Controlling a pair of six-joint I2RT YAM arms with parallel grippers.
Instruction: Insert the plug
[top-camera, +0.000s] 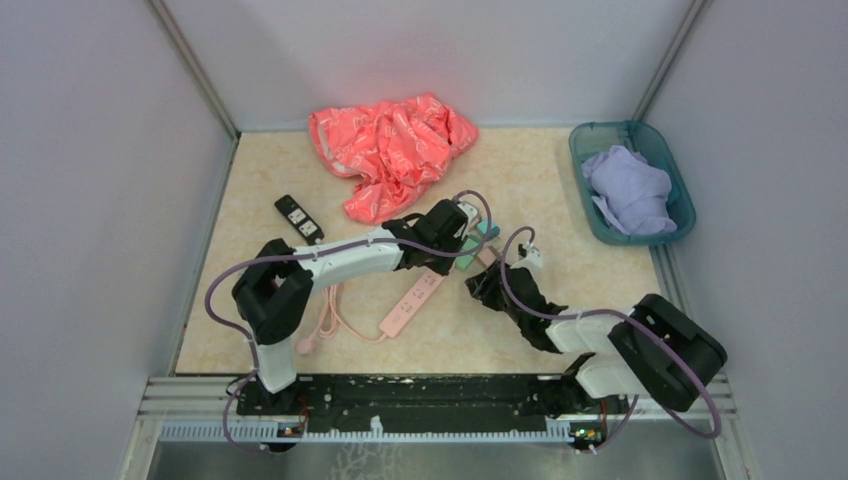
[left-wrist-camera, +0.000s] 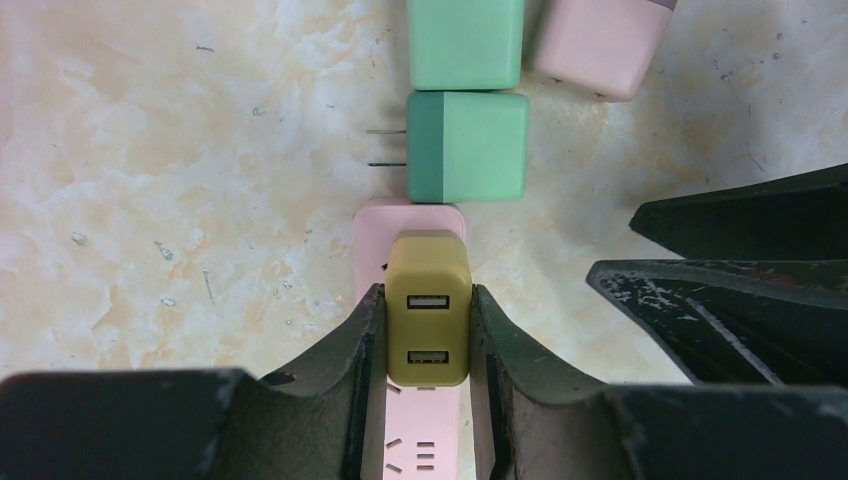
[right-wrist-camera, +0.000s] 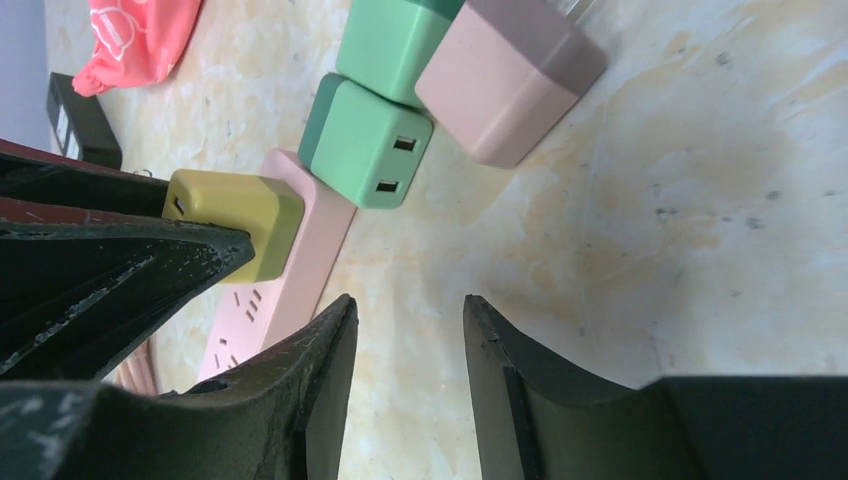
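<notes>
Left gripper (left-wrist-camera: 427, 295) clamps the olive USB charger (left-wrist-camera: 428, 340) onto the pink power strip (left-wrist-camera: 410, 215) end; right gripper (right-wrist-camera: 405, 320) stands parted, empty. If the charger isn't fully seated, letting go could tip it out

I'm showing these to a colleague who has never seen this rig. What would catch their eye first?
Probably the crumpled coral-pink bag at the back of the table, and the teal basket holding a lavender cloth at the back right. Close up, the left gripper is clamped on a mustard USB charger standing on the pink power strip near its end, with a green charger lying just beyond.
</notes>
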